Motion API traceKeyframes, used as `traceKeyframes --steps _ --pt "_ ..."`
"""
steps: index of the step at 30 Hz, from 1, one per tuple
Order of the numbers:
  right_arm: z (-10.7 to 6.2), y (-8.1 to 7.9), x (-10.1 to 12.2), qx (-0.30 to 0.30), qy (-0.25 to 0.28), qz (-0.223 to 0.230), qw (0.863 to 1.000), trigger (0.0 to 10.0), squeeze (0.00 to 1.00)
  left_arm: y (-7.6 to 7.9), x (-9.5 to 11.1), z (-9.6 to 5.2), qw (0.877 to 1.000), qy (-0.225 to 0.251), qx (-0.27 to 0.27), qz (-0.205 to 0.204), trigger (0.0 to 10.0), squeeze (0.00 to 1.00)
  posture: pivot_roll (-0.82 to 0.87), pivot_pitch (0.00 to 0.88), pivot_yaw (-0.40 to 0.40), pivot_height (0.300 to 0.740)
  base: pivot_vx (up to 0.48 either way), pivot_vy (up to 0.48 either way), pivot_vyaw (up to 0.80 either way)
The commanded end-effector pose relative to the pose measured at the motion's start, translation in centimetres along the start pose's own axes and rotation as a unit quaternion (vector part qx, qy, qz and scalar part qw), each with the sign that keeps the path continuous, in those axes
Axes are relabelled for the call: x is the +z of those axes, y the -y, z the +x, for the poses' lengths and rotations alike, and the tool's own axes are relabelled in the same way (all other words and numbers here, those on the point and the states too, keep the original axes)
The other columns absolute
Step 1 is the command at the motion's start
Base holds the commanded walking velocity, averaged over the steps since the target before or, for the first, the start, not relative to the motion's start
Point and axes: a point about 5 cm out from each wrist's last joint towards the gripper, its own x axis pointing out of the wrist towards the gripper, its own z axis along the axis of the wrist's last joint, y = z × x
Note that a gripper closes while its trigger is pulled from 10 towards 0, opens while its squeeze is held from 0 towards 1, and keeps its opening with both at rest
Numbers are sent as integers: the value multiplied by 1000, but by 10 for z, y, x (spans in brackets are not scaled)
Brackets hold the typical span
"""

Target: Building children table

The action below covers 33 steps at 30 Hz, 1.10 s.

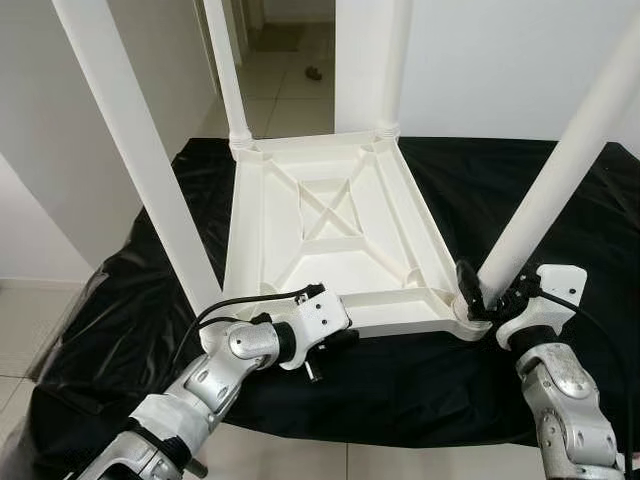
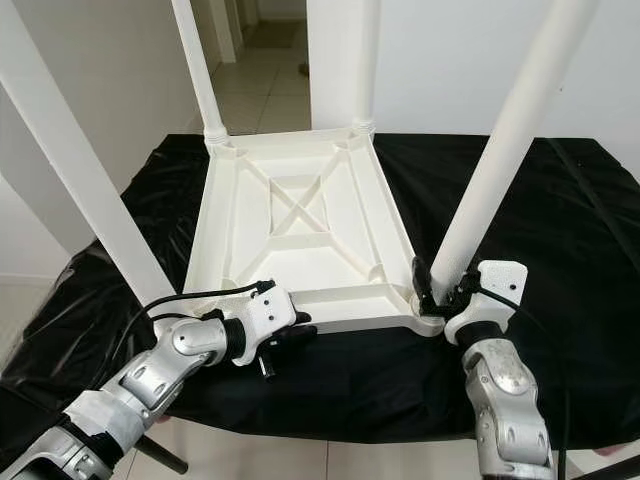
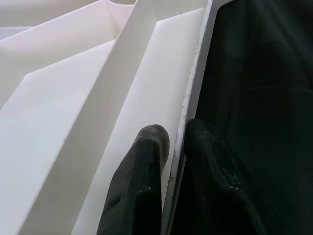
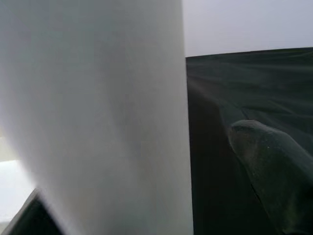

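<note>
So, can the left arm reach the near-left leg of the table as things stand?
Probably yes: the near-left leg rises just beside the left end effector, nothing between them, but it must first release the tabletop rim.

Left gripper (image 3: pixel 177 134) low in front, fingers pinched on thin white edge. Right gripper (image 1: pixel 478 300) raised on right, fingers open around white leg base.
</note>
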Motion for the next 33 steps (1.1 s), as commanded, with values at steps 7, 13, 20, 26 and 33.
traceKeyframes --steps 7,13,20,26,33 --pt "-4 44 1 -127 7 -13 992 10000 0 16 18 5 993 17 -113 36 10000 0 -128 80 84 740 0 0 0" --pt "-15 58 -1 -182 12 -35 983 10000 0 20 33 11 991 42 -118 49 10000 0 -116 111 58 740 0 0 0" --pt "-27 69 -4 -229 10 -53 972 10000 0 26 41 16 989 55 -125 50 10000 0 -122 122 53 740 0 0 0" --pt "-30 68 -3 -222 12 -53 974 10000 0 28 43 17 988 58 -134 50 10000 0 -136 126 67 740 0 0 0" --pt "-32 66 -2 -220 14 -53 974 10000 0 26 43 18 988 55 -136 56 10000 0 -138 127 71 740 0 0 0"
